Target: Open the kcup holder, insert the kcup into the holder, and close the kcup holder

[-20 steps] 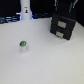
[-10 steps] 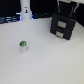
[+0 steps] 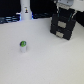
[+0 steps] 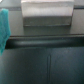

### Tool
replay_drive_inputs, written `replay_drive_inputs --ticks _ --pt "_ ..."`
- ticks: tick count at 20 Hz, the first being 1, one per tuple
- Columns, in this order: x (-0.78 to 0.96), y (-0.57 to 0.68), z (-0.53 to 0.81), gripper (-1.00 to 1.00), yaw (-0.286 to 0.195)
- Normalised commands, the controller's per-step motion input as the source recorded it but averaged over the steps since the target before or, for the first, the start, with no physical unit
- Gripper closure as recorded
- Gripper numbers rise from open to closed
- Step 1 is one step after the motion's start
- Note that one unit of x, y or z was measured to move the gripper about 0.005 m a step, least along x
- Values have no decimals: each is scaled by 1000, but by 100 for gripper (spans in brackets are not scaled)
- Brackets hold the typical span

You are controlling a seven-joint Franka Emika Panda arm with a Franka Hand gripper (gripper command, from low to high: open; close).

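The kcup (image 3: 22, 46), a small pod with a green top and pale body, stands upright on the white table at the exterior view's left. The kcup holder (image 3: 63, 26), a black boxy unit with light front handles, sits at the back right, its drawers shut. My gripper (image 3: 65, 10) hangs just above the holder's top, far from the kcup. In the wrist view a light rectangular handle (image 4: 46, 12) sits at the top of the frame over the black holder front (image 4: 45, 60). One teal finger (image 4: 4, 27) shows at the edge; the other is out of frame. The gripper holds nothing.
A tall white post with dark marks (image 3: 25, 10) stands at the back left against a dark backdrop. The white table (image 3: 45, 62) stretches between the kcup and the holder.
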Motion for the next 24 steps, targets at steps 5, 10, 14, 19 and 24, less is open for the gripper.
replay_drive_inputs --ticks 5,10,14,19,24 --pt "-410 80 -395 -100 6" --pt "-414 16 -477 -100 -28" --pt "-327 3 -511 -100 -35" --pt "-184 -3 -222 100 -15" --pt "25 -17 -4 100 -8"
